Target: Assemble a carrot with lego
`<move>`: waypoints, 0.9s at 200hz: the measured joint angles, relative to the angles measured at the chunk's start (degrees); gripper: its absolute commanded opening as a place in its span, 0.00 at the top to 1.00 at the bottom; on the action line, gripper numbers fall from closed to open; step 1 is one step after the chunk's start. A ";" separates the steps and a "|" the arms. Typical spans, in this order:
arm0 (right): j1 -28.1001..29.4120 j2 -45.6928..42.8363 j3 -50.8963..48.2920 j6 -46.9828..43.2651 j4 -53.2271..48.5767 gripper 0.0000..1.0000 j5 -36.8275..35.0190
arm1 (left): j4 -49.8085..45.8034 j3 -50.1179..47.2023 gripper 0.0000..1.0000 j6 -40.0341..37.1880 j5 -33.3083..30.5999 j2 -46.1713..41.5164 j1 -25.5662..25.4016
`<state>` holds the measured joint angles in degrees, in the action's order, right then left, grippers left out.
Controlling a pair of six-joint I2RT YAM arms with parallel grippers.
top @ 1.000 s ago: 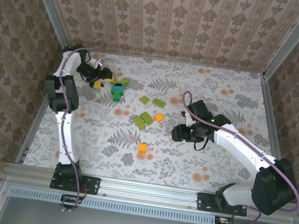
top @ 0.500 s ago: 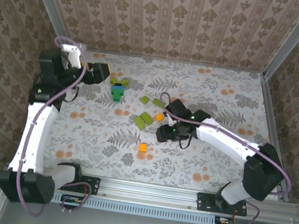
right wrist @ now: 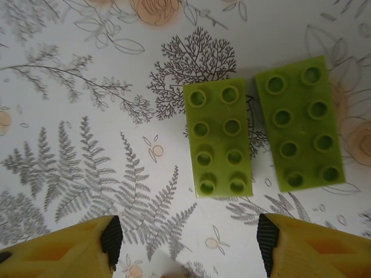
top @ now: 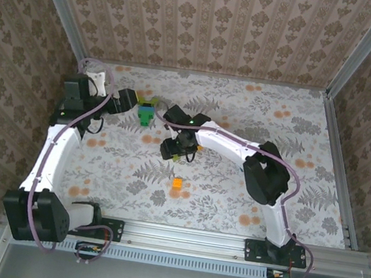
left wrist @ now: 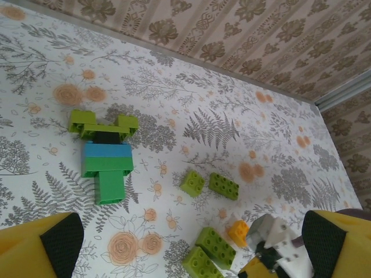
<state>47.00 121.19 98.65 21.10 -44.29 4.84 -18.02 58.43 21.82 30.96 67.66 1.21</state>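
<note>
The carrot is a joined cluster (left wrist: 106, 159) (top: 146, 112) lying flat: two lime pieces at the top, then black, blue and green bricks. My left gripper (left wrist: 190, 238) (top: 127, 97) hovers open just left of it, holding nothing. Loose lego lies to the cluster's right: two lime bricks (left wrist: 192, 182) (left wrist: 224, 186), an orange brick (left wrist: 238, 231) and two lime 2x4 bricks (left wrist: 215, 246) (right wrist: 219, 139) (right wrist: 300, 132) side by side. My right gripper (right wrist: 189, 243) (top: 172, 149) hangs open above these two, just short of the left one's near end. Another orange brick (top: 177, 183) lies alone nearer the front.
Wallpapered walls (top: 209, 24) close in the flowered table (top: 294, 162) at the back and both sides. An aluminium rail (top: 185, 237) runs along the near edge. The right arm's links stretch across the middle, and there is free room on the table's right half.
My right gripper has swept left across the table, from the right of the loose bricks to above the two lime 2x4 bricks. The left arm has changed its stance; its gripper stays by the cluster.
</note>
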 measured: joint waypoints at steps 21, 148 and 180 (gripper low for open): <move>0.20 2.10 0.90 0.04 -1.33 0.34 -0.17 | 0.00 0.00 0.00 0.00 -0.11 0.46 0.33; -0.39 9.18 9.79 -1.66 -6.40 0.32 -2.73 | 0.00 0.02 0.00 -0.24 0.28 1.40 0.37; -0.74 10.99 12.79 -2.34 -7.72 0.33 -2.95 | 0.02 0.02 0.00 -0.44 0.33 1.49 0.37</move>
<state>46.26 132.18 111.44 18.76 -52.01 1.89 -18.00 58.46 21.39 31.29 69.14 1.58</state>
